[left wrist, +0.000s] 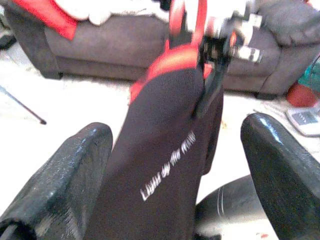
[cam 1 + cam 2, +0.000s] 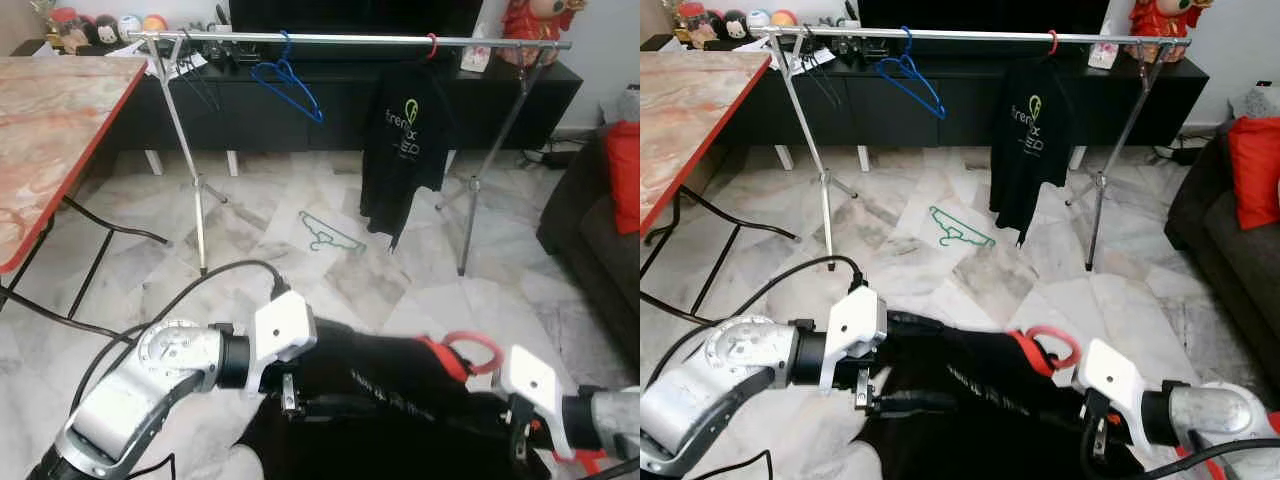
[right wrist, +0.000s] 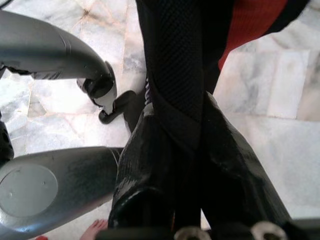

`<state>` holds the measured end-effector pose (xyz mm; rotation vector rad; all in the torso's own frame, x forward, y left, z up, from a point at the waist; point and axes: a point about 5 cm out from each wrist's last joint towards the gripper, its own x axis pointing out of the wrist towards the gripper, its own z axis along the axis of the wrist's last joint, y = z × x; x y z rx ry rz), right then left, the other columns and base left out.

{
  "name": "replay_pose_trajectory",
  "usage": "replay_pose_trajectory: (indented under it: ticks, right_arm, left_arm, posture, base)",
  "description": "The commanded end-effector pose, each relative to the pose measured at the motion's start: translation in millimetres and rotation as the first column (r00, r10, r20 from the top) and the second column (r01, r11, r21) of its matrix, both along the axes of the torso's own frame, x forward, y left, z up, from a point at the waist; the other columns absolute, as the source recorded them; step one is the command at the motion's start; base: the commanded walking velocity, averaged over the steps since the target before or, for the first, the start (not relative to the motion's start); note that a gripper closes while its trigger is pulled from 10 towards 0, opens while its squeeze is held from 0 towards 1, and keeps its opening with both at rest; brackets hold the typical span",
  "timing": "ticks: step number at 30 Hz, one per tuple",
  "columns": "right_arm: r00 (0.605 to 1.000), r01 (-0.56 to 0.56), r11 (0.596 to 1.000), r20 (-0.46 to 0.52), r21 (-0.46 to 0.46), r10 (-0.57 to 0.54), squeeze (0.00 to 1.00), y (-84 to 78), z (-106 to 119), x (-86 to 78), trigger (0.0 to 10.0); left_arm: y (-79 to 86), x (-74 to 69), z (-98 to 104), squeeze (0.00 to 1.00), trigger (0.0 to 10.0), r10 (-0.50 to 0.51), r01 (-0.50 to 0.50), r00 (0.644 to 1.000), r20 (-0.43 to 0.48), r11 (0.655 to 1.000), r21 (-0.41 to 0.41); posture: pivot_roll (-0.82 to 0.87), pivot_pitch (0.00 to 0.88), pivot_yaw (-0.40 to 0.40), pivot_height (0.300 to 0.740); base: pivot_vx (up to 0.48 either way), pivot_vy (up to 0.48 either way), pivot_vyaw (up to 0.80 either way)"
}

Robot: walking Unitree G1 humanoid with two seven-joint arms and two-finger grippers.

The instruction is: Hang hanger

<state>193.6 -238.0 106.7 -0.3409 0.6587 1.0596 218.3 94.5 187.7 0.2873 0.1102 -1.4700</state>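
I have a red hanger (image 2: 473, 347) carrying a black garment (image 2: 390, 385) with red trim and small white lettering, held low between my two arms. My right pincer (image 3: 192, 145) is clenched on a fold of that garment, the cloth pinched tight between its two fingers. My left pincer (image 1: 175, 170) is released, its fingers (image 1: 65, 175) spread wide with the garment running between them, the hanger's red hook just beyond its tips. Well ahead of both pincers stands the clothes rail (image 2: 350, 39), with a blue hanger (image 2: 288, 82) and a black T-shirt (image 2: 405, 150) hanging from it, and a green hanger (image 2: 328, 233) on the marble floor (image 2: 260, 220) beneath.
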Motion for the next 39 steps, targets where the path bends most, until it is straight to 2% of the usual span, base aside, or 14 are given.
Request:
replay_pose_trajectory:
  ticks: [1,7,13,18,27,30,32,39]
  right_arm:
    - [0.999,-0.001,1.000,0.032,-0.010,0.002,0.00,-1.3,2.1,2.4,10.0]
    - [0.998,0.002,1.000,0.060,-0.007,-0.002,0.00,-2.3,3.7,8.8,10.0]
    - [0.997,-0.063,0.998,0.054,0.022,0.062,0.00,2.1,11.0,7.1,10.0]
    - [0.994,-0.103,0.994,0.047,0.024,0.102,0.00,3.1,13.1,4.9,10.0]
    - [0.990,-0.129,0.991,0.062,0.034,0.127,0.00,7.1,18.3,7.3,10.0]
    - [0.987,-0.139,0.990,0.080,0.036,0.136,0.00,9.9,20.7,9.7,10.0]
    - [0.987,-0.139,0.990,0.092,0.038,0.135,0.00,10.9,22.0,11.0,10.0]
    - [0.980,-0.171,0.984,0.117,0.050,0.164,0.00,19.0,29.9,12.5,10.0]
  left_arm:
    - [0.6,-3.8,4.1,0.00,10.0,-0.034,0.034,0.999,-0.012,0.999,0.015]
    - [1.9,-3.9,-1.1,0.00,10.0,-0.031,0.032,0.999,-0.028,0.998,0.051]
    - [-0.4,10.1,-12.4,0.00,10.0,0.031,-0.035,0.999,0.038,0.992,0.122]
    - [-8.6,17.8,-14.0,0.00,10.0,0.039,-0.045,0.998,0.058,0.994,0.104]
    - [-20.4,15.9,-21.4,0.00,10.0,-0.026,0.023,0.999,0.032,0.995,0.101]
    - [-23.6,13.1,-26.0,0.00,10.0,-0.069,0.066,0.998,0.016,0.989,0.129]
    - [-24.5,13.5,-27.8,0.00,10.0,-0.073,0.069,0.997,0.021,0.987,0.148]
    - [-33.5,16.8,-27.4,0.00,10.0,-0.078,0.072,0.996,0.034,0.988,0.137]
  posture:
    - [-0.09,0.066,-0.052,0.740]
    - [-0.09,0.073,-0.053,0.740]
    - [-0.09,0.079,-0.052,0.740]
    - [-0.09,0.083,-0.050,0.740]
    - [-0.10,0.088,-0.052,0.740]
    - [-0.10,0.090,-0.052,0.740]
    - [-0.10,0.090,-0.052,0.740]
    - [-0.10,0.090,-0.052,0.740]
  base:
    - [0.000,0.000,0.00]
    - [0.000,0.000,0.00]
    - [0.000,0.000,0.00]
    - [0.000,0.000,0.00]
    - [0.000,0.000,0.00]
    - [0.000,0.000,0.00]
    - [0.000,0.000,0.00]
    - [0.000,0.000,0.00]
